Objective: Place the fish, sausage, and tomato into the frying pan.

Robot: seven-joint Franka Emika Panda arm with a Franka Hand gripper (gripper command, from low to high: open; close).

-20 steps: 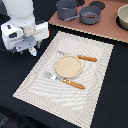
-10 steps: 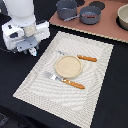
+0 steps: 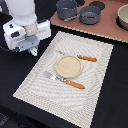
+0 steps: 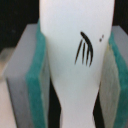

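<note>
In the wrist view the white fish (image 4: pixel 75 50), with dark fin marks, is held upright between my teal pads (image 4: pixel 35 75). In the exterior view my gripper (image 3: pixel 33 51) hangs over the black table, left of the striped placemat (image 3: pixel 95 95), shut on the fish. The blue-grey frying pan (image 3: pixel 90 15) stands on the brown board at the back, far from the gripper. A thin reddish-brown rod that looks like the sausage (image 3: pixel 90 16) lies in it. The tomato is out of view.
A dark grey pot (image 3: pixel 66 8) stands to the exterior view's left of the pan, a beige bowl (image 3: pixel 123 16) to its right. On the placemat are a tan plate (image 3: pixel 68 66), an orange-handled knife (image 3: pixel 83 58) and fork (image 3: pixel 70 82).
</note>
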